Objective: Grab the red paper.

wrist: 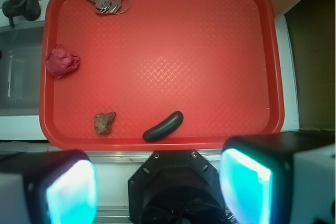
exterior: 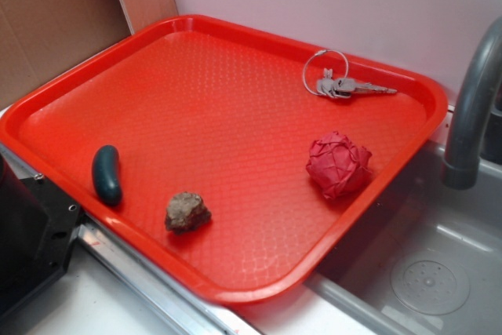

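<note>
The red paper [exterior: 338, 164] is a wrinkly pinkish-red ball lying on the red tray [exterior: 196, 92] near its right edge. In the wrist view it [wrist: 62, 61] sits at the tray's left side, far from the gripper. My gripper [wrist: 157, 190] is open and empty, its two fingers wide apart, high above the robot's black base off the tray's near edge [wrist: 157, 142]. The gripper does not show in the exterior view.
A brown rock [exterior: 187, 212], a dark green pickle-shaped object [exterior: 107, 174] and a key ring with keys [exterior: 339, 81] also lie on the tray. A sink basin [exterior: 423, 272] with a grey faucet [exterior: 471, 107] is to the right. The robot's black base [exterior: 27, 233] is at left.
</note>
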Available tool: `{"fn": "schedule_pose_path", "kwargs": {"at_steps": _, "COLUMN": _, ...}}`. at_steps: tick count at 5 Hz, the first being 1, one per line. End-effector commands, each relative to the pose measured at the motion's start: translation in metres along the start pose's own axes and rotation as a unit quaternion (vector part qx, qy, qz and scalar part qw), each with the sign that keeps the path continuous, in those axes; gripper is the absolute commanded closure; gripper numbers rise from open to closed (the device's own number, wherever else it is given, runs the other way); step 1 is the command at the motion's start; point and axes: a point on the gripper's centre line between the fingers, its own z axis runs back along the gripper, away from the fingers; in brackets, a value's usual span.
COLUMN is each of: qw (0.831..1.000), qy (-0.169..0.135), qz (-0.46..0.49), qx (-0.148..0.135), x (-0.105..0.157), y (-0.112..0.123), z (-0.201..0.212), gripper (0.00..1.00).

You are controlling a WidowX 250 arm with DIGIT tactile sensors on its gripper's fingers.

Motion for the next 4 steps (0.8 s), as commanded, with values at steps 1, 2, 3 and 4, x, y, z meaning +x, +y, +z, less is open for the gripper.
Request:
{"fn": "schedule_pose_path", "kwargs": {"at_steps": 1, "qw": 1.000, "qy": 0.000, "qz": 0.000, "qx": 0.000, "x": 0.000, "y": 0.000, "z": 0.000, "gripper": 0.00}}
{"fn": "schedule_pose_path", "kwargs": {"at_steps": 2, "qw": 0.994, "qy": 0.032, "qz": -0.096, "qx": 0.036, "x": 0.041, "y": -0.042, "z": -0.057, "gripper": 0.00}}
{"fn": "schedule_pose_path", "kwargs": {"at_steps": 3, "qw": 0.975, "qy": 0.008, "qz": -0.219, "qx": 0.023, "x": 0.067, "y": -0.098, "z": -0.110, "gripper": 0.00}}
{"fn": "schedule_pose_path", "kwargs": {"at_steps": 4, "qw": 0.942, "qy": -0.016, "qz": -0.334, "qx": -0.033, "x": 0.073, "y": -0.126, "z": -0.155, "gripper": 0.00}}
